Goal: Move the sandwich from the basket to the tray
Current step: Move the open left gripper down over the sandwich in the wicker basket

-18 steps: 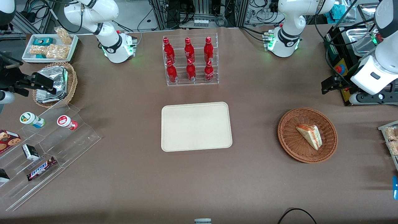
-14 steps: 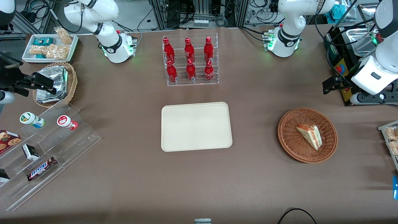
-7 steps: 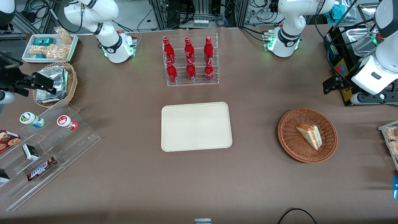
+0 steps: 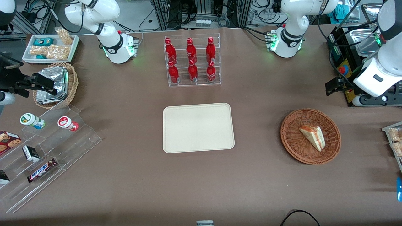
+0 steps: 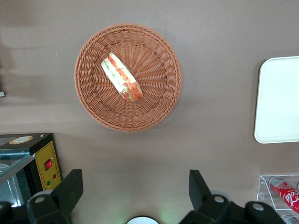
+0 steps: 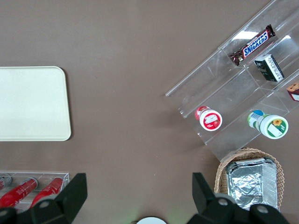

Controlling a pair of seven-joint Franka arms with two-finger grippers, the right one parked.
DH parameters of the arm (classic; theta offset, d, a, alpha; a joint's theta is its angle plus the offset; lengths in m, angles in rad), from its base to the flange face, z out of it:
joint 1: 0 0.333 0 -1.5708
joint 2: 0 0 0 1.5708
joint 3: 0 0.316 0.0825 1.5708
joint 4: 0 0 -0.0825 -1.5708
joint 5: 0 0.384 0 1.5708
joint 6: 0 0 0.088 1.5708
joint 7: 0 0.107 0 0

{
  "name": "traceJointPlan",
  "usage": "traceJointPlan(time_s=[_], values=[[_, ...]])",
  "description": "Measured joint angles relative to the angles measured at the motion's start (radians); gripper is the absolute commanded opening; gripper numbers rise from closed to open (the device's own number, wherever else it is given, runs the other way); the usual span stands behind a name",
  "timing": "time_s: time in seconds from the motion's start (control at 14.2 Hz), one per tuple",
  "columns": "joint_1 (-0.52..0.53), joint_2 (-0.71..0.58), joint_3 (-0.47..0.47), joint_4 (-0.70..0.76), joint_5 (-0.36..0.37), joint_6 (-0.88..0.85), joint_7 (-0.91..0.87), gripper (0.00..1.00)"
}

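Observation:
The sandwich (image 4: pixel 312 137), a pale wedge with red-orange and green layers, lies in the reddish-brown wicker basket (image 4: pixel 286 135) toward the working arm's end of the table. The left arm's gripper (image 4: pixel 332 87) hovers high above the table, farther from the front camera than the basket. It is open and holds nothing. The wrist view looks down past the gripper (image 5: pixel 135 189) with its fingers wide apart on the sandwich (image 5: pixel 121 77) in the basket (image 5: pixel 156 91). The cream tray (image 4: pixel 198 127) sits bare at the table's middle, and its edge (image 5: pixel 280 100) shows in the wrist view.
A clear rack of red bottles (image 4: pixel 192 61) stands farther from the front camera than the tray. A yellow-and-black control box (image 5: pixel 44 161) sits near the gripper. Snack bags (image 4: pixel 395 141) lie at the working arm's table edge. Acrylic shelves (image 4: pixel 47 150) and a foil-packet basket (image 4: pixel 55 84) sit toward the parked arm's end.
The left arm's wrist has shifted only slightly above the table. The sandwich, basket and tray have not moved.

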Motion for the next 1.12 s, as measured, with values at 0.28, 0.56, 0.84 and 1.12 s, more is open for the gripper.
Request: traceJointPlan(time_s=[0.28, 0.56, 0.84, 1.12], values=[[0.009, 0.068, 0.008, -0.025, 0.011, 0.027, 0.0, 1.0], [0.05, 0.189, 0.012, -0.032, 0.017, 0.109, 0.0, 1.0], [0.08, 0.258, 0.014, -0.108, 0.066, 0.294, 0.0, 1.0], [0.105, 0.272, 0.016, -0.268, 0.068, 0.551, -0.141, 1.0]])
